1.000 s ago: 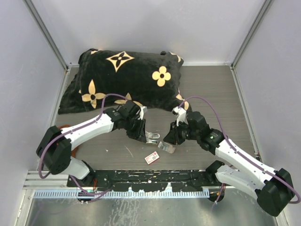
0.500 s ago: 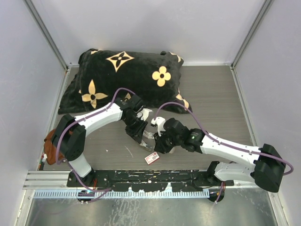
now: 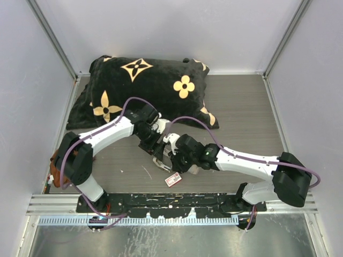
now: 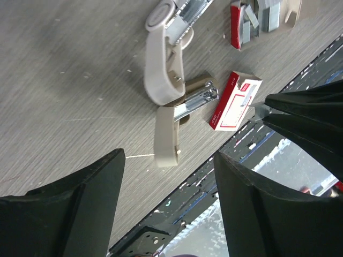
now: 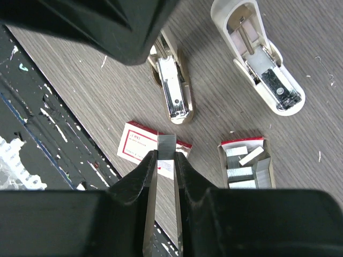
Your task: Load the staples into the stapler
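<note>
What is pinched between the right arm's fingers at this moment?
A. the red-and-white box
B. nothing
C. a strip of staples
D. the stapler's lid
C: the right wrist view shows a grey strip of staples clamped between the right fingers, with the red-and-white box lying free beneath it.

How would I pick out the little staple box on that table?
Start at the black pillow with gold flowers, then come forward to the opened beige stapler lying mid-table. Just nearer the front edge lies the staple box: flat, red-edged, its white printed face up, unlike the open tray of grey staples beside it.
</note>
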Action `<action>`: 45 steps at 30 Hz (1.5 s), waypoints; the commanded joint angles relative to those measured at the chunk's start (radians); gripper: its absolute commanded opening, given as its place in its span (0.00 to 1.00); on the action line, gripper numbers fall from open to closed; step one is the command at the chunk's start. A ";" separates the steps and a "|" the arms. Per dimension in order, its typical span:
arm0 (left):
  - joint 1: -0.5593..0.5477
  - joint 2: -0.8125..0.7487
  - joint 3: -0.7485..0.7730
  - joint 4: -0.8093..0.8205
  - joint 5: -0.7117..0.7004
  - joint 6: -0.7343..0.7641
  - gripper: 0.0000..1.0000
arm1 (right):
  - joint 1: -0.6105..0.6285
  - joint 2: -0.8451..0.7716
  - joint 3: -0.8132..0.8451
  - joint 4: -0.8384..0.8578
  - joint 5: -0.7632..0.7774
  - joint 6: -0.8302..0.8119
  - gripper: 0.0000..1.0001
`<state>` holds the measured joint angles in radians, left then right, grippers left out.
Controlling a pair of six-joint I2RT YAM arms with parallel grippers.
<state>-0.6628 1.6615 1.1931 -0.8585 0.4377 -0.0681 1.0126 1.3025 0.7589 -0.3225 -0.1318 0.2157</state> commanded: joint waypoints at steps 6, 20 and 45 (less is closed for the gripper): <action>0.232 -0.281 -0.079 0.192 -0.048 -0.128 0.78 | 0.018 0.074 0.101 0.025 0.031 -0.014 0.07; 0.382 -0.384 -0.133 0.249 -0.158 -0.198 0.82 | 0.055 0.227 0.199 -0.027 0.087 -0.024 0.08; 0.384 -0.423 -0.132 0.251 -0.171 -0.197 0.84 | 0.061 0.310 0.234 -0.039 0.100 -0.048 0.08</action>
<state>-0.2794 1.2675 1.0557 -0.6460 0.2737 -0.2584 1.0676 1.6043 0.9466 -0.3752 -0.0448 0.1864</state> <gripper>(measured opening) 0.835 0.220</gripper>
